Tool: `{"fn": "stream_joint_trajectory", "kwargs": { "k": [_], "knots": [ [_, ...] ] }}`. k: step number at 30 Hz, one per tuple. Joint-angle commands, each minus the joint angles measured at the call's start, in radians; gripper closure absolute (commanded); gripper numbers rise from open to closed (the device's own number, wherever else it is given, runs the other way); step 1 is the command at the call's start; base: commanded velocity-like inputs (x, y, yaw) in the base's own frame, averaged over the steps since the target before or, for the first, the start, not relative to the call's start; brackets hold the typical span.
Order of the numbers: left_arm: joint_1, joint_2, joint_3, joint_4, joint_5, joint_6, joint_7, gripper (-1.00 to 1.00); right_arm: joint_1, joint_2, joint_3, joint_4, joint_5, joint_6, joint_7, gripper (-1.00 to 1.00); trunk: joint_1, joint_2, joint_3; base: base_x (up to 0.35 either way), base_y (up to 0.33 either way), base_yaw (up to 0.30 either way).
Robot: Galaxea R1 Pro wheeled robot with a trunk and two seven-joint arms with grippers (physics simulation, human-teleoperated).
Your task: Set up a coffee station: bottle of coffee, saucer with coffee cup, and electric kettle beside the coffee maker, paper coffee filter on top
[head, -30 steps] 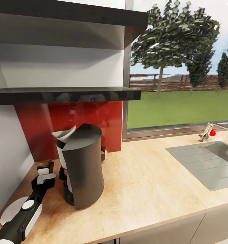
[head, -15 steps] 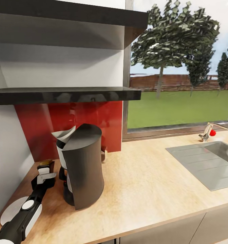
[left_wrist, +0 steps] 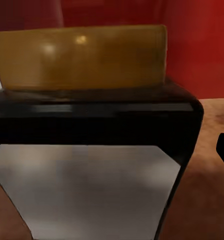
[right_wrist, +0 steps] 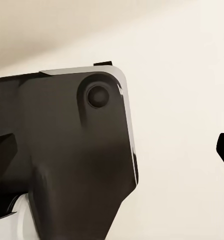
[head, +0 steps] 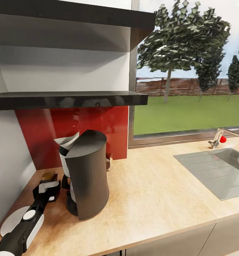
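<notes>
Left gripper (head: 46,190) low on the kitchen countertop (head: 162,192), left of the coffee maker (head: 87,174). Bottle of coffee (head: 48,176) sits directly at its far end, upright, against the red backsplash; in the left wrist view the bottle (left_wrist: 87,120) sits very close between the fingers. The jaws are open and do not press it. Paper coffee filter (head: 67,141) on the maker's top. Saucer (head: 12,220) near-left, beside the arm. Right gripper's jaws: cannot tell.

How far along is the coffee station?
Done: white paper coffee filter sits atop the dark-grey cylindrical coffee maker; round white saucer on the light-wood countertop. Not in hand: brown-topped coffee bottle between open left gripper fingers. Left: cup on saucer, kettle.
</notes>
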Motion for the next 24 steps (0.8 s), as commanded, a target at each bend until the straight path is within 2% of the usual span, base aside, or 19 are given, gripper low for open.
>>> {"fn": "stream_joint_trajectory", "kwargs": {
  "k": [1,24],
  "knots": [
    [0.000,0.000,-0.002,0.001,0.008,-0.003,0.002,-1.00,0.000,0.000,-0.006,0.001,-0.005,-0.004,0.002,-1.00,0.000,-0.001,0.000,0.000,0.000,0.000],
    [0.000,0.001,-0.002,0.001,0.004,-0.003,0.002,-1.00,0.000,0.001,-0.006,0.001,-0.005,-0.004,0.002,-1.00,0.000,-0.001,0.000,0.000,0.000,0.000]
  ]
}}
